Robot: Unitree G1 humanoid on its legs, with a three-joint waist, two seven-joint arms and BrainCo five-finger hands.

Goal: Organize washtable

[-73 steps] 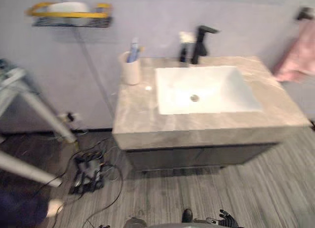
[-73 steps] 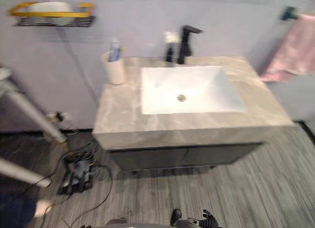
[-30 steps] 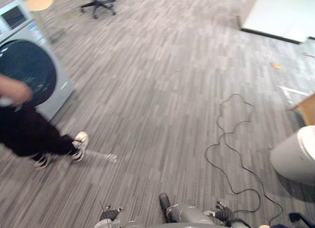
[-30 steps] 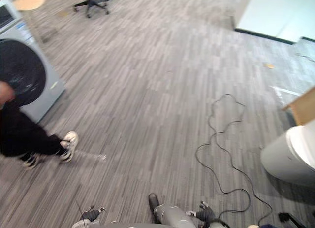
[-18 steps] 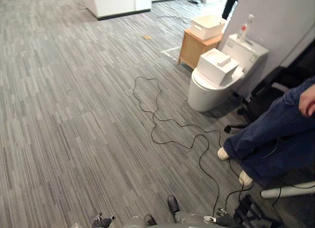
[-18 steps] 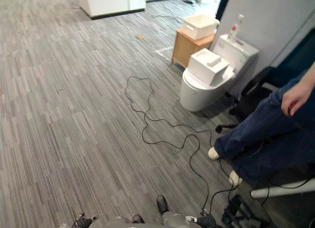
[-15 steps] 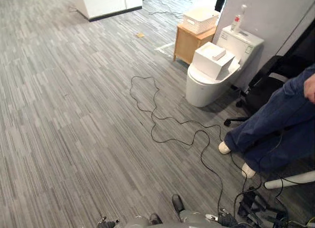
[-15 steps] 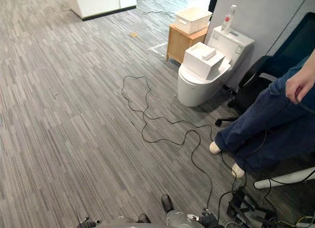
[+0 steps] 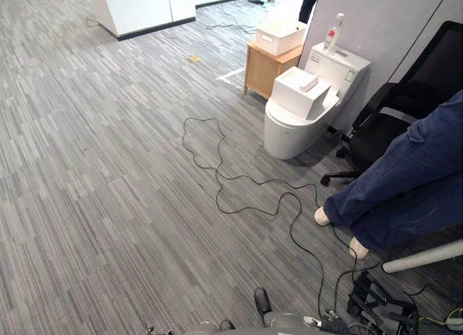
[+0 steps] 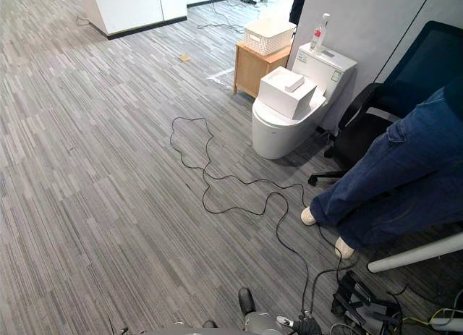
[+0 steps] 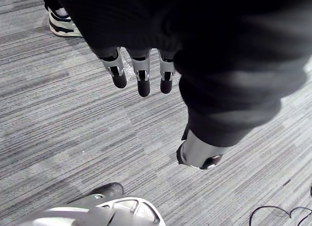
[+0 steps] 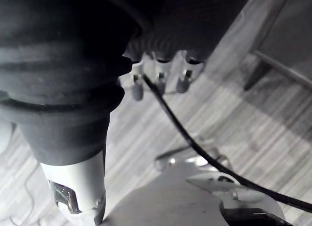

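Left robot hand [image 11: 143, 79] and right robot hand [image 12: 159, 78] are hanging straight-fingered and empty above the grey striped floor [image 9: 108, 168], with nothing near them to judge for grip.

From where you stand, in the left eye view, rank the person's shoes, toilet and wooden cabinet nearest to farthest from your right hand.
From the right hand, at the lower edge:
1. Person's shoes, just ahead, to the right.
2. Toilet, farther ahead.
3. Wooden cabinet, beyond the toilet.
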